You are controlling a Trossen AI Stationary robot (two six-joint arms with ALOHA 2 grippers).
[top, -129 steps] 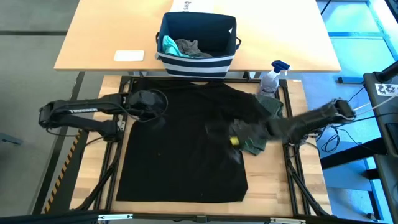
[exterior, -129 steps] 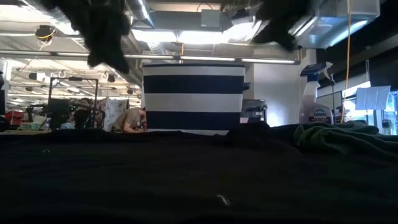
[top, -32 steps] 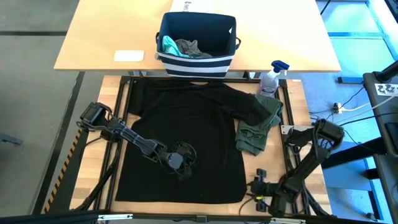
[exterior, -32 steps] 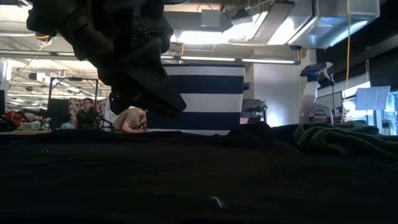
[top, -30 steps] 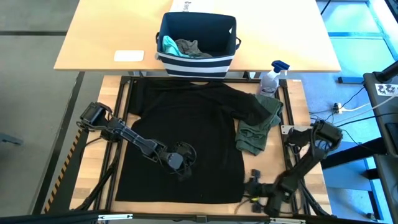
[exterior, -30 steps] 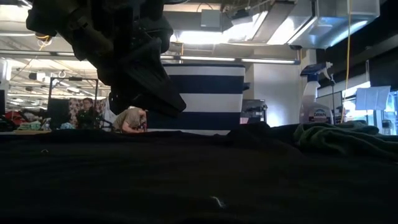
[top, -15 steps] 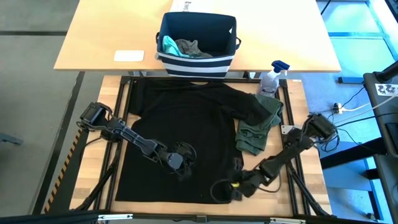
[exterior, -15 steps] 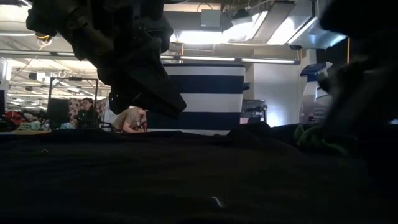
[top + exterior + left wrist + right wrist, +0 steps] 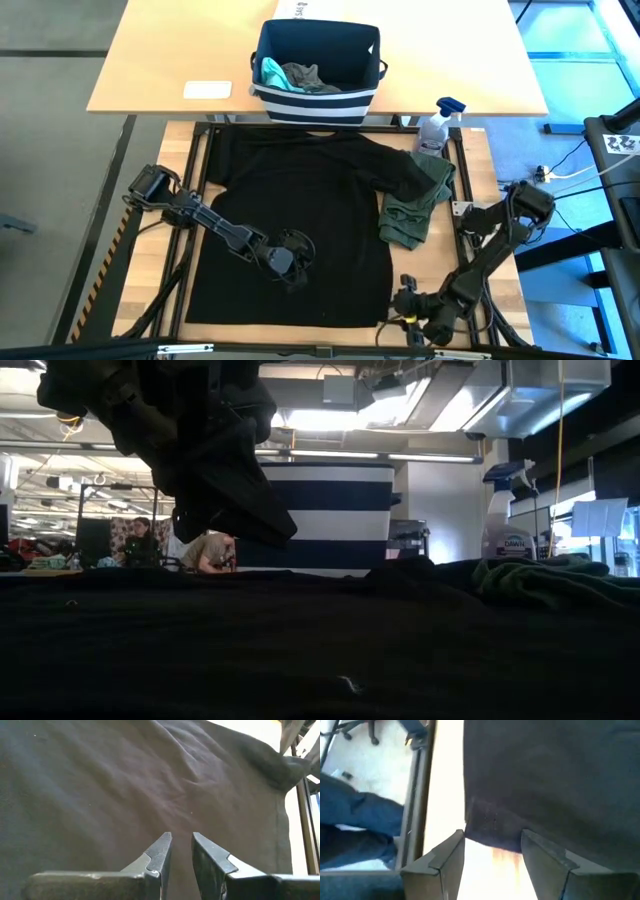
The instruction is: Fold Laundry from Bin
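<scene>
While the black T-shirt [image 9: 300,225] lies spread flat on the table [image 9: 445,270], the left gripper [image 9: 292,262] hovers over its near-centre, fingers narrowly parted, empty. Right gripper [image 9: 400,312] at the shirt's near-right corner, parted, gripping nothing. Bin [image 9: 317,70] sits far-centre.
</scene>
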